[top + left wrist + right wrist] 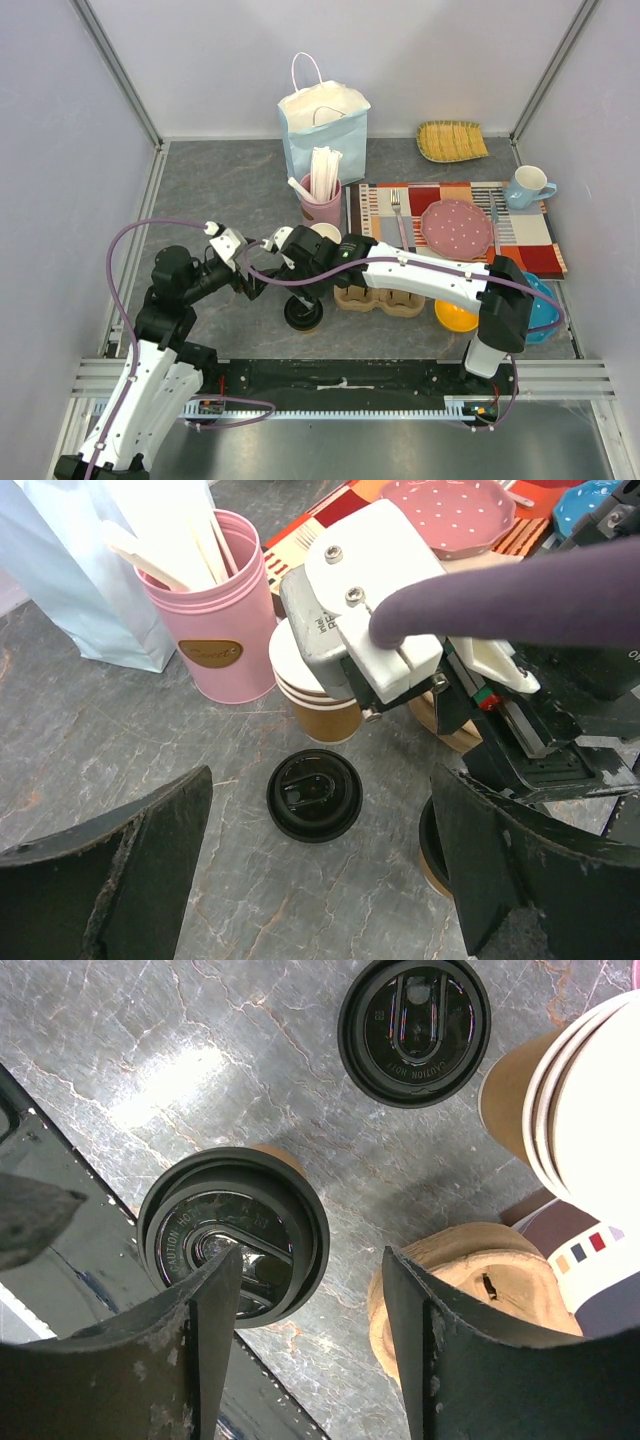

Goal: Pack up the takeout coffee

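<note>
While the right gripper (312,1280) hangs spread wide, pinching nothing, the takeout coffee (235,1235) stands at eight o'clock below it: brown paper cup, glossy round black lid, veined grey stone table (150,1080).

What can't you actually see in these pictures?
Bag contents: top view, its own walls hide them.
Lidded cup contents: every view, its lid covers them.
Loose lid: top view, the right arm hides it.
Carrier: top view, the same arm crosses most of it.
</note>
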